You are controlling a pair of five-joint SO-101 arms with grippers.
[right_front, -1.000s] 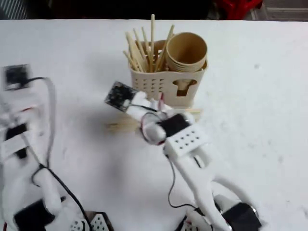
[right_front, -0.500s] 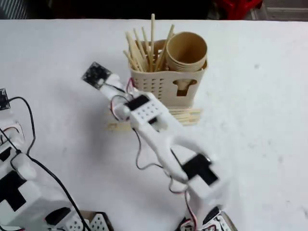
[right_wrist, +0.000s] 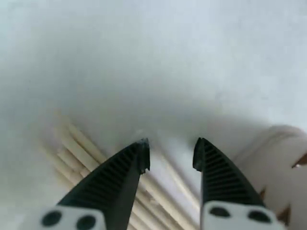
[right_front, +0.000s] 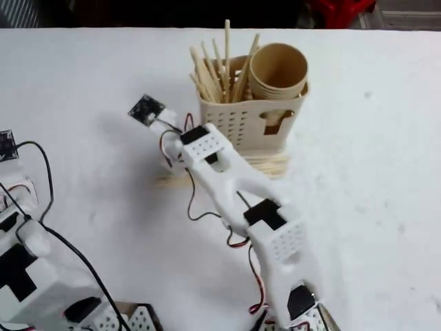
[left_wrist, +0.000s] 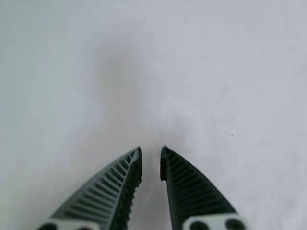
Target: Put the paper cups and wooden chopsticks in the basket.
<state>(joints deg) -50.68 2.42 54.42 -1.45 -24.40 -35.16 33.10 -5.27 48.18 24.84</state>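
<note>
Currently, right fingers (right_wrist: 120,177): parted with a clear gap, gripping nothing, with loose chopsticks on the table between and below the tips.
Right gripper (right_wrist: 170,153): hangs just above the loose chopsticks, one tip over the bundle, the other beside the basket's pale wall.
Loose chopsticks (right_wrist: 81,148): lie flat on the table in a tight side-by-side bundle along the foot of the basket; in the high view (right_front: 270,163) stick out from under the right arm on both sides.
Contact between bundle and basket: cannot tell.
Left fingers (left_wrist: 120,187): drawn nearly together, only a narrow slit between the tips, nothing held.
Left gripper (left_wrist: 151,153): points down at bare table.
Basket (right_front: 238,127): stands upright toward the far middle of the table, perforated front wall facing the arms.
Upright chopsticks (right_front: 217,69): stand in the basket's left half as seen from the high view, fanned out and leaning, one taller than the rest.
Paper cups (right_front: 279,69): nested in one stack, mouths up, in the basket's right half, rims above the basket's wall.
Right arm (right_front: 234,186): stretches from the near edge across the table to the basket's front, wrist over the loose chopsticks, camera board (right_front: 147,110) just left of the basket.
Left arm (right_front: 27,276): folded at the near left corner, well apart from the basket, trailing black cables (right_front: 69,248).
Table (right_front: 372,172): white, flat.
</note>
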